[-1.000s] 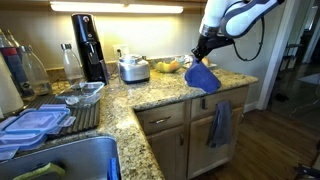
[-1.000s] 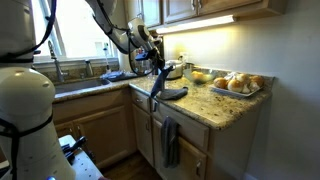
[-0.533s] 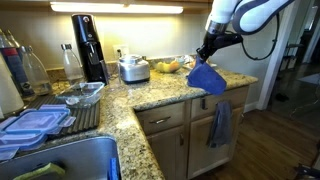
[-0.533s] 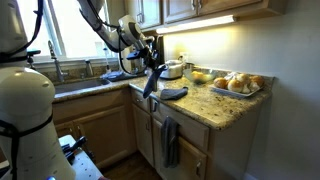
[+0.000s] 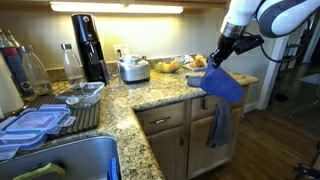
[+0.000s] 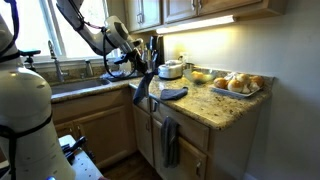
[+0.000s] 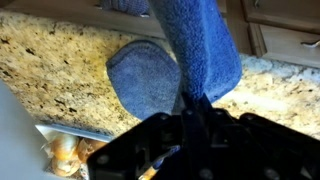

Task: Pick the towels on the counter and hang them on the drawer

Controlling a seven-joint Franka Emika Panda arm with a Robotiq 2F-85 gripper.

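My gripper (image 5: 222, 58) is shut on a blue towel (image 5: 226, 86) and holds it up by one edge. The towel hangs limp just past the front edge of the granite counter (image 5: 168, 93), above the drawer (image 5: 161, 118) row. The held towel also shows in the wrist view (image 7: 200, 45) and in an exterior view (image 6: 141, 95). A second blue towel (image 6: 172, 93) lies flat on the counter and shows in the wrist view (image 7: 145, 78). A grey towel (image 5: 219, 125) hangs from a drawer front below the counter in both exterior views (image 6: 170, 140).
A tray of onions (image 6: 236, 86) sits at the counter's far end. A rice cooker (image 5: 133, 68), a black soda maker (image 5: 88, 45), a dish rack with blue-lidded containers (image 5: 32, 124) and a sink (image 5: 75, 160) fill the other leg.
My gripper has moved outward from above the counter to past its front edge, carrying the towel with it. The towel on the counter and the hanging one have not moved.
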